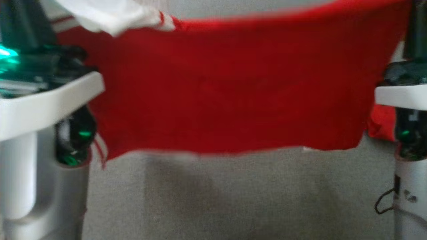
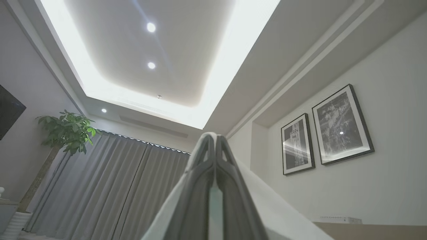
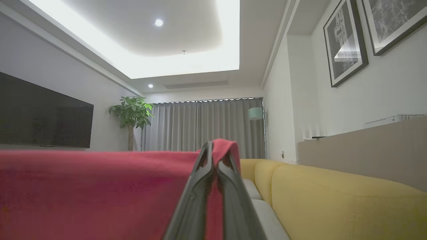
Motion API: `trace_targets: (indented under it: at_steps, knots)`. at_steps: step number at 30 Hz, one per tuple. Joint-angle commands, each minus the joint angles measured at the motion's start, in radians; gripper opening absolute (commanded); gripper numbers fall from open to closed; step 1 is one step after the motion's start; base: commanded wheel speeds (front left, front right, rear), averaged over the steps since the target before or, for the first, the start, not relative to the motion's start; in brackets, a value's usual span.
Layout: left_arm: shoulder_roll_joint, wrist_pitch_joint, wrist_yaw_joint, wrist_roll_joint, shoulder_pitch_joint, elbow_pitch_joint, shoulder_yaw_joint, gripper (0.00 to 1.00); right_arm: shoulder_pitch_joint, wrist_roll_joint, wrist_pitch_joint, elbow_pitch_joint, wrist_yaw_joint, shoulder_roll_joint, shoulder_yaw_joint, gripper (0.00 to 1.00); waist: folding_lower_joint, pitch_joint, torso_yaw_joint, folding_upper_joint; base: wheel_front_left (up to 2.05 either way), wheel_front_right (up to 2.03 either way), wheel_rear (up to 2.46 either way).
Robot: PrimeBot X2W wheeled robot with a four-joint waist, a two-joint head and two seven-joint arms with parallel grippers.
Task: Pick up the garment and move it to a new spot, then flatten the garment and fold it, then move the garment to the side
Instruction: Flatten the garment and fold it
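1. In the head view the pale left forearm (image 1: 43, 100) sits at 9 o'clock, blurred, with green lights glowing on its dark wrist.
2. In its own wrist view the left hand (image 2: 215, 137) points up toward the lit ceiling. Its fingers are pressed together on a white fold of the garment (image 2: 280, 206), which drapes down toward 5 and 7 o'clock. A plant (image 2: 66, 130) stands at 9 o'clock, grey curtains (image 2: 110, 180) hang at 8 o'clock, and two framed pictures (image 2: 342, 125) are at 3 o'clock.
3. In the head view the garment is a wide red sheet held in the air between the two arms. Its top edge runs across 12 o'clock, and a white part with red stripes lies at 11 o'clock. The lower hem hangs free above a grey fabric surface (image 1: 233, 200) at 6 o'clock.
4. The right hand (image 3: 210, 146) is clamped on a red corner of the garment, which folds over its fingertips. From there the red cloth stretches away toward 9 o'clock. A television (image 3: 43, 116) is on the wall at 10 o'clock and a yellow sofa (image 3: 333, 200) is at 4 o'clock.
5. The right forearm (image 1: 400, 96) is at 3 o'clock in the head view, with a small red bunch of cloth just beside it.
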Motion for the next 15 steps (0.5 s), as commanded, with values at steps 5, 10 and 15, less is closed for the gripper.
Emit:
trace_targets:
  at_steps: [5,10,15]
  knots:
    - [0.075,0.104,0.012,-0.021,-0.120,-0.082,0.072,0.00,-0.041,-0.014,0.103,-0.141,-0.001,0.002,-0.022,0.00,0.0001,0.063,-0.003,-0.0001,0.00,0.00,0.00]
    - [0.131,0.187,-0.031,-0.052,-0.258,0.067,0.073,0.00,-0.139,0.007,0.173,-0.099,-0.001,-0.010,-0.032,0.00,0.0001,0.181,-0.006,-0.0001,0.00,0.00,0.00]
    - [0.181,0.203,-0.103,-0.026,-0.494,0.366,0.038,0.00,-0.380,0.027,0.184,0.131,-0.001,-0.065,0.016,0.00,0.0001,0.316,-0.015,-0.0001,0.00,0.00,0.00]
